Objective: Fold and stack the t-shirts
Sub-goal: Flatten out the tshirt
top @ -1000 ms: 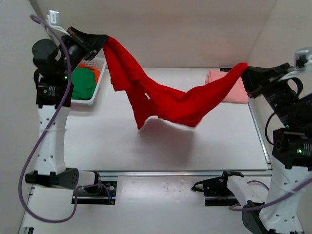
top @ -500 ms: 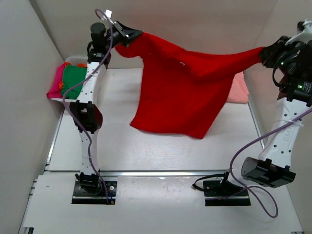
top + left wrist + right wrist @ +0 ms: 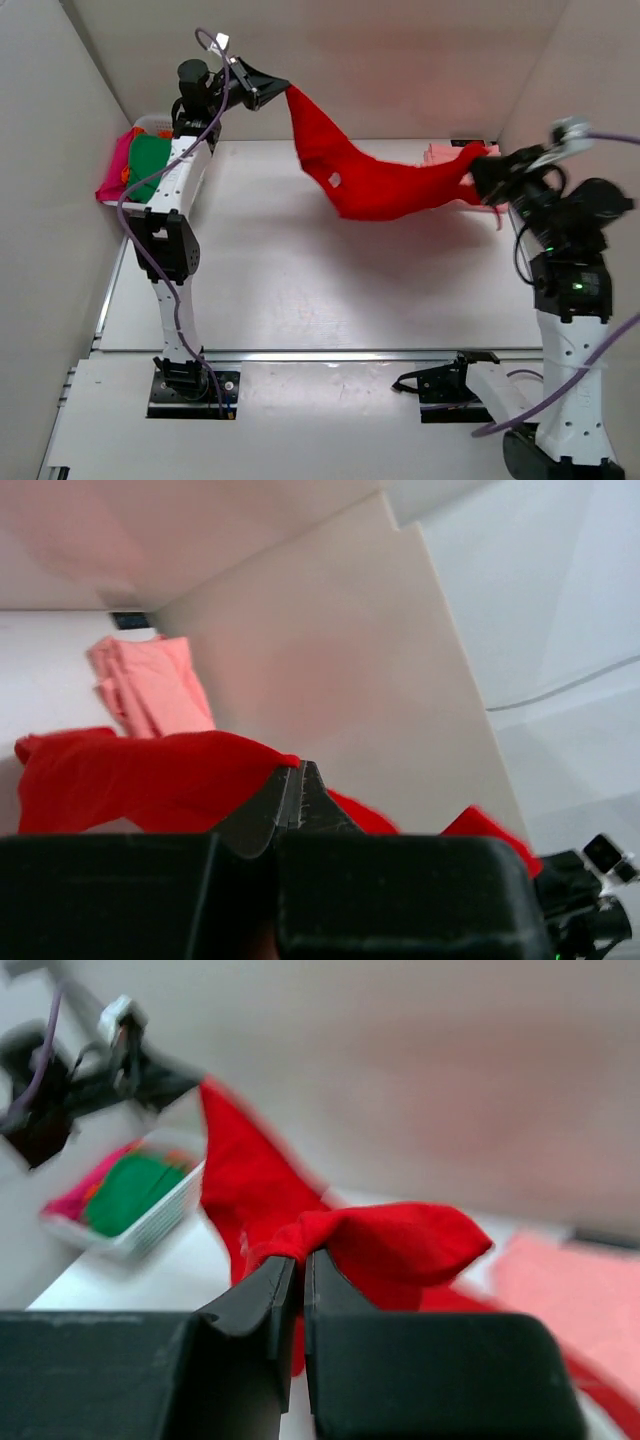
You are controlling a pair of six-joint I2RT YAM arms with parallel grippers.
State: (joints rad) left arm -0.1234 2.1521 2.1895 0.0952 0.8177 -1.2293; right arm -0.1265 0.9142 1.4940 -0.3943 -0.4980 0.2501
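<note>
Aloft: red t-shirt (image 3: 375, 185) slung near far edge of table (image 3: 300, 290), left claw (image 3: 283, 92) clamped on 1 end, right claw (image 3: 480, 165) clamped on the other. Likely stretched to open it flat before laying down for folding.

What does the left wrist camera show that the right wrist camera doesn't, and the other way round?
Only the left wrist view: the right arm's dark end in its lower right corner. Only the right wrist view: the white basket holding a green tee and a magenta one, and the left arm. Both: the red t-shirt, pinched by the left gripper in one and the right gripper in the other, both shut, and the pale pink folded tee, blurred in the right wrist view.
</note>
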